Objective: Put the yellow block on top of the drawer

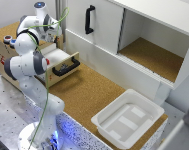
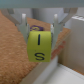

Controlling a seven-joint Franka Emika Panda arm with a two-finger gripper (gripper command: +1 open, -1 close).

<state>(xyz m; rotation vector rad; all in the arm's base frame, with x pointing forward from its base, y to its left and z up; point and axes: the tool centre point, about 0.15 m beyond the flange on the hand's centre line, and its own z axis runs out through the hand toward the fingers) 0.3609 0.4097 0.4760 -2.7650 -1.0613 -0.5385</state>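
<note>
In the wrist view my gripper (image 2: 40, 34) is shut on the yellow block (image 2: 39, 47), which has black marks on its face and sits between the two fingers (image 2: 23, 24). A brown cork surface (image 2: 10, 47) lies below it, with a pale edge (image 2: 60, 72) beside. In the exterior view the arm's hand (image 1: 49, 31) hangs over the small wooden cabinet (image 1: 4, 55), above the open light-wood drawer (image 1: 58, 56) with its black curved handle (image 1: 67, 66). The block and the fingertips are hidden in the exterior view.
A large white cabinet (image 1: 109, 30) with a vertical black handle (image 1: 89, 19) stands behind, with an open compartment (image 1: 154, 55) on the exterior view's right. A white plastic tub (image 1: 128, 117) sits on the cork floor (image 1: 89, 92). Small objects (image 1: 7, 39) rest on the wooden cabinet's top.
</note>
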